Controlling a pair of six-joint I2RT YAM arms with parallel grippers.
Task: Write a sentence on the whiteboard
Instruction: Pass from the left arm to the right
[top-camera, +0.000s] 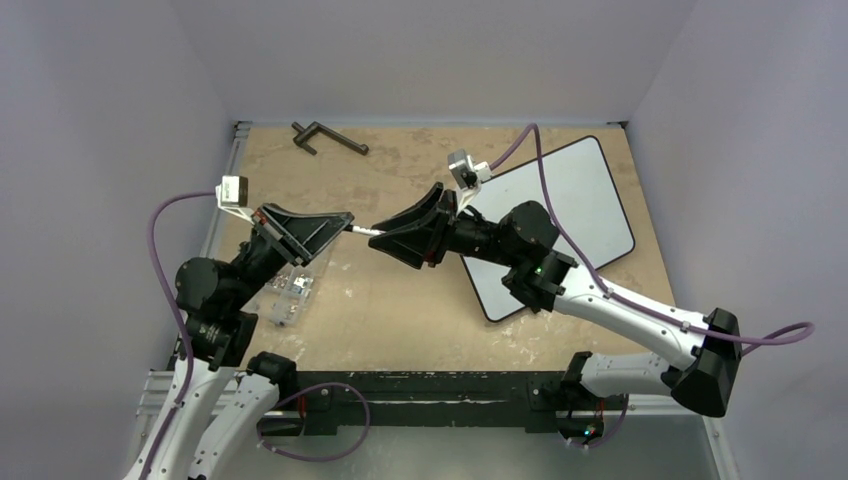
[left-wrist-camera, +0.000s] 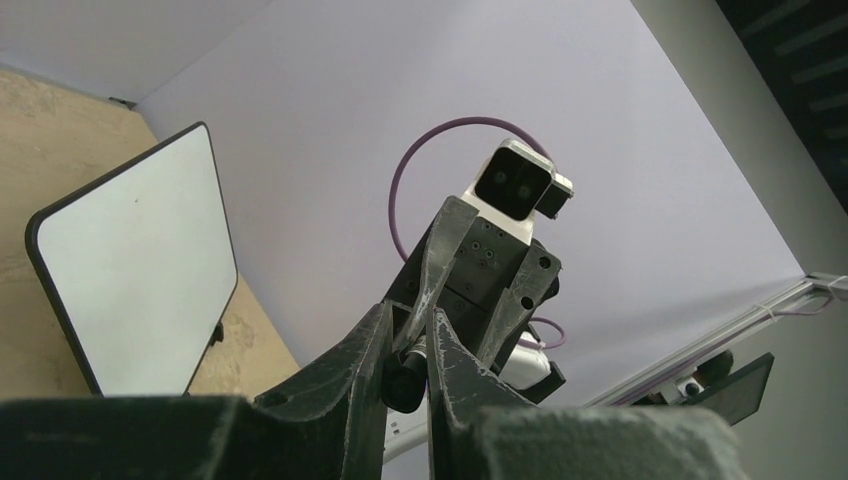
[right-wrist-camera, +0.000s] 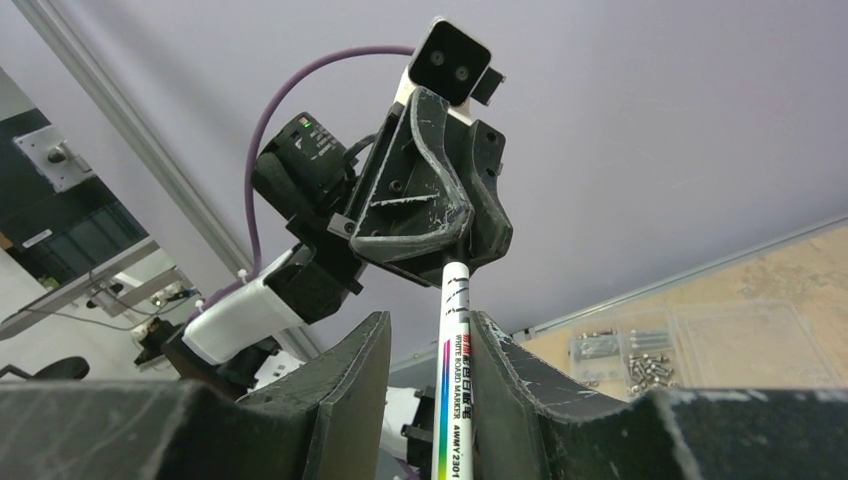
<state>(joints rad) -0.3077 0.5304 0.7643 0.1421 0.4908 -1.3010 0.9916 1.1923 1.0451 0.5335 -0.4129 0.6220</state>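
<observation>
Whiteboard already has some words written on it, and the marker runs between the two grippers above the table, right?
No. The whiteboard is blank, as the top view shows. The rest holds: the marker runs between the left gripper and right gripper above the table.

We're looking at two matching arms here, left arm (top-camera: 215, 300) and right arm (top-camera: 620, 310): smooth white shells, chunky black joints. A purple cable (left-wrist-camera: 465, 121) loops off each wrist. The black fingers (right-wrist-camera: 340, 390) are scuffed pale at the edges. There's a white twin-lens wrist camera (left-wrist-camera: 513, 180), small screws, and a green light (right-wrist-camera: 305, 124) glowing.
</observation>
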